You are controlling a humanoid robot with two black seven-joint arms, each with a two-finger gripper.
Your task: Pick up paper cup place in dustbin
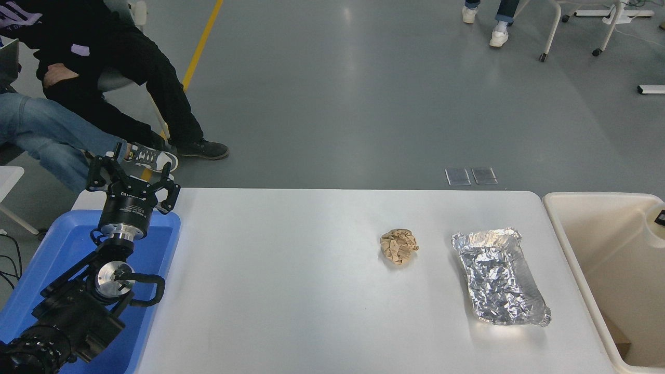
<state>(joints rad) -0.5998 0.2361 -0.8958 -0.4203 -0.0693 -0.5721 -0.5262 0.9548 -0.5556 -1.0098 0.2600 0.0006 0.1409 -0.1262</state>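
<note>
Only a dark sliver of the right gripper shows at the picture's edge, over the dustbin; whether its fingers are apart or together cannot be told. The paper cup is partly in sight beside that sliver. The left gripper sits parked above the blue tub, fingers spread. Crumpled paper ball and foil tray lie on the table.
</note>
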